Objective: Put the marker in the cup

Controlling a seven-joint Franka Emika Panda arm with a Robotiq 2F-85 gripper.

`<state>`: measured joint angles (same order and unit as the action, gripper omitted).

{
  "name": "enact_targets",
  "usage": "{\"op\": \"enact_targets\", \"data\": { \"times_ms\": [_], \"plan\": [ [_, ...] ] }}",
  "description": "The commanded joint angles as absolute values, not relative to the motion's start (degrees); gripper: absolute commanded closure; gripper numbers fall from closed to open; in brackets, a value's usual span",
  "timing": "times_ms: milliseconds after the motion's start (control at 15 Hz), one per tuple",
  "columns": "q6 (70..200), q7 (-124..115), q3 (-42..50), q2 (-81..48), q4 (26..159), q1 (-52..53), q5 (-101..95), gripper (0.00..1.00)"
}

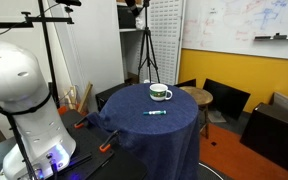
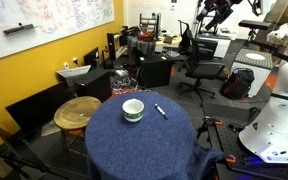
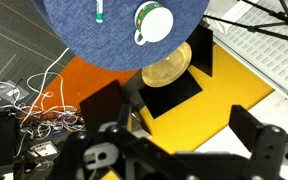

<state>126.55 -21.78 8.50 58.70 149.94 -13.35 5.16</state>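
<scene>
Marker (image 2: 161, 110) lying flat near the upright, open-mouthed cup (image 2: 133, 109) on the blue-draped round table (image 2: 134, 140), apparently ready for a top grasp; gripper (image 3: 184, 160) hangs high above, jaws wide, empty.

Marker (image 1: 156, 113) and cup (image 1: 161, 93) — apart on table (image 1: 134, 112)

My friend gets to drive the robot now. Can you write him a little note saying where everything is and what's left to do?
Gripper: jaws look open and empty, high above the table, going by the wrist view.
Marker: lying flat on the table beside the cup, not touching it.
Cup: upright, with nothing visible inside.
Done: nothing yet, the marker is not picked up.
Left: go down, grab the marker, lift it and drop it in the cup.
</scene>
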Motion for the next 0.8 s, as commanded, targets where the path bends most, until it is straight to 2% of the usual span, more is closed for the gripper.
{"op": "enact_targets", "data": {
  "times_ms": [0, 733],
  "plan": [
    [124.24, -20.90, 9.71, 52.53, 147.61, -14.99, 7.19, 0.00],
    [129.77, -20.73, 9.81, 43.27, 152.74, -16.77, 7.36, 0.00]
  ]
}}
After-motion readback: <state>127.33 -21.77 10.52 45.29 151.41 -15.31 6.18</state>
